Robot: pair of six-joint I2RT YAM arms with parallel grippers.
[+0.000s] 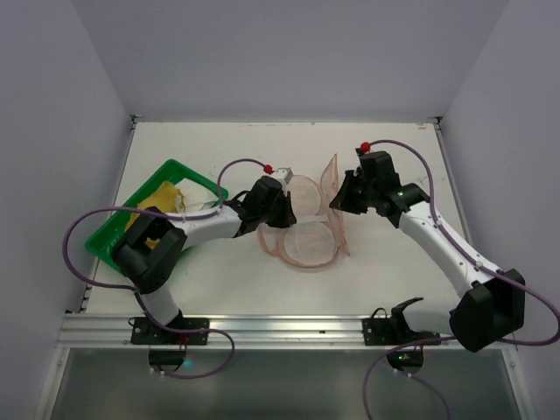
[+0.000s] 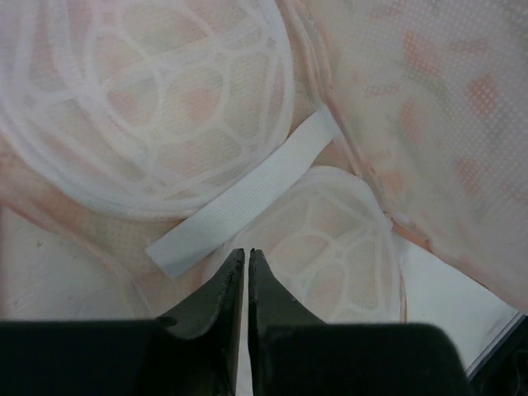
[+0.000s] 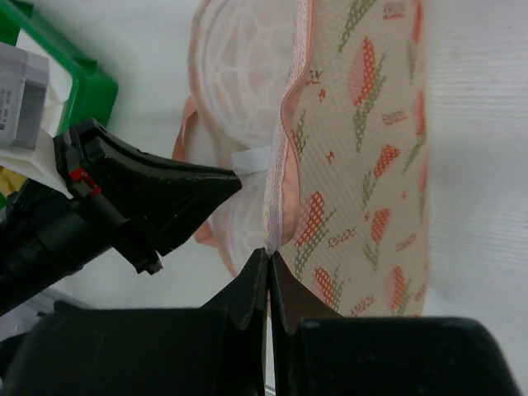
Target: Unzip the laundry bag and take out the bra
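right wrist: gripper [image 3: 269,254] seemingly pinches bag [image 3: 363,148] edge.

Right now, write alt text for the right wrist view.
The right gripper has its jaws shut on the pink zip edging of the laundry bag, its printed flap standing upright. Left of the flap are the bag's white mesh cups, the left gripper pointing in, and the green tray.
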